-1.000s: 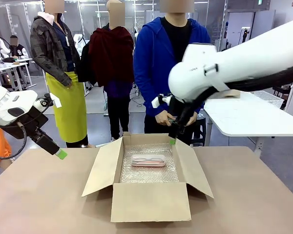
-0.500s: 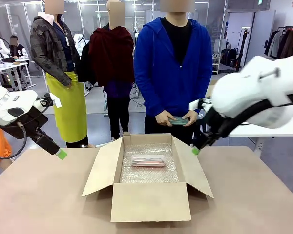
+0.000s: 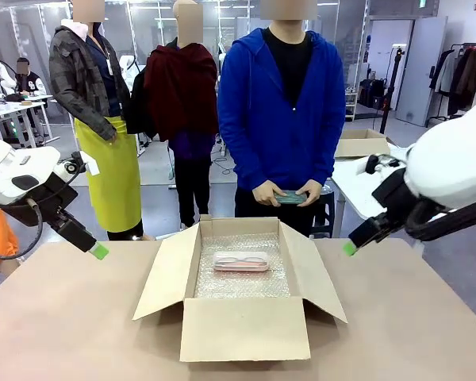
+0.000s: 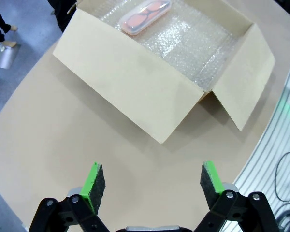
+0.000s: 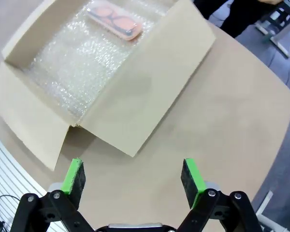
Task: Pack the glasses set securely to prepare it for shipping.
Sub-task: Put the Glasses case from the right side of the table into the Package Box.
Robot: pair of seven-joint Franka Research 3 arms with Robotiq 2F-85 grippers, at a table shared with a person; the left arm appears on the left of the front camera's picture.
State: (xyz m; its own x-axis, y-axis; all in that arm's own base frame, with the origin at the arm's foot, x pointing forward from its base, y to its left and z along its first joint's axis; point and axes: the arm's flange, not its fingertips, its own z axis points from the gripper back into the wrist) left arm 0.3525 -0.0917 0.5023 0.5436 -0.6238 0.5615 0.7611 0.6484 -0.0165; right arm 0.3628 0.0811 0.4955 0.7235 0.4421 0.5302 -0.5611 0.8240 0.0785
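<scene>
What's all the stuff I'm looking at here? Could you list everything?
table: one, brown, under the box
cardboard box: one, brown, open, mid-table
bubble wrap: one layer, clear, lining the box
pink case: one, pale pink, on the bubble wrap
green case: one, mint, held beyond the table's far edge
person's hands: two, around the green case
left gripper: one, black with green pads, open, over the table's left
right gripper: one, same colours, open, over the table's right

Front view: fixed, at the near tabletop (image 3: 55, 317) edge, facing across toward a standing person (image 3: 282, 103). Left wrist and right wrist views: raised, angled down from opposite sides. Shared by all: open box (image 3: 246, 329), pink case (image 3: 240, 261); upper frame in wrist views.
</scene>
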